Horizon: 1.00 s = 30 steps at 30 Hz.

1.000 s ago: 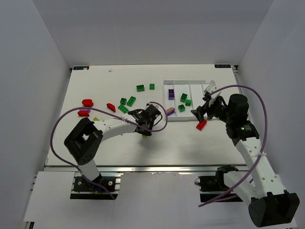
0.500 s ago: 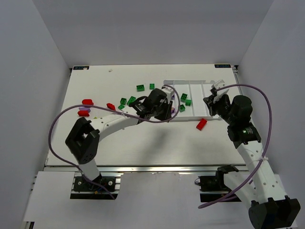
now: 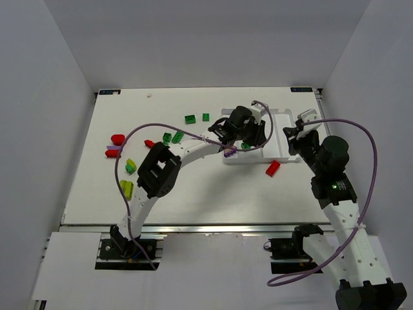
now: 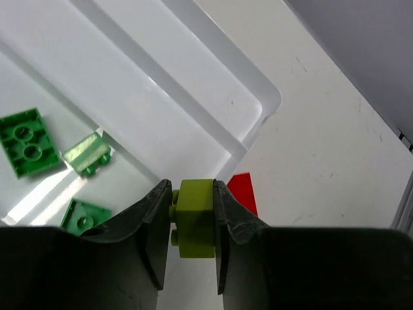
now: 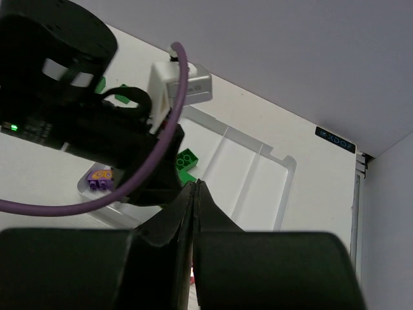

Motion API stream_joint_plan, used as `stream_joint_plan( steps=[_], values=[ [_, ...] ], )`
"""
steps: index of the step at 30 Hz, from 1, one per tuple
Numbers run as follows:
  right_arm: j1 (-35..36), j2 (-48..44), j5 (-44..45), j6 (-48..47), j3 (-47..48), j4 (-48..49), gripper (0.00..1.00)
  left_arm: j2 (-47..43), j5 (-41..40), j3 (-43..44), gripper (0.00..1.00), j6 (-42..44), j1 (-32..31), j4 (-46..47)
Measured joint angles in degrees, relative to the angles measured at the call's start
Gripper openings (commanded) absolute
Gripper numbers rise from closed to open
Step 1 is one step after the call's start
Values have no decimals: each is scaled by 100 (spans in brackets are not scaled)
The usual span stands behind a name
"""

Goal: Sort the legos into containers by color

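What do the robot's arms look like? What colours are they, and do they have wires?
Both the left arm and right arm are white bars with chunky black joints. A thin purple cable loops loosely along each one. The left arm has a tiny green light. The left gripper and right gripper each have two dark, curved fingers.

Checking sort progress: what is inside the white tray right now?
Three green bricks lie in one compartment, a purple brick in the end one; the other two show none. The left gripper, gripping a yellow-green brick, hides part of the tray.
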Motion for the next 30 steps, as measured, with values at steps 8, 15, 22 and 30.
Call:
stream_joint_plan(
  steps=[8,15,22,30],
  values=[
    [0,-116,7,20,-2,20,0,1283,72,1244,22,-271,0,780],
    [0,-186,9,24,-81,63,0,1843,-319,1742,59,-636,0,1012],
    [0,-199,9,22,-81,125,0,1908,-503,1825,66,-839,0,1088],
    [0,-275,4,22,-83,133,6,896,-872,601,6,-675,11,831]
  ],
)
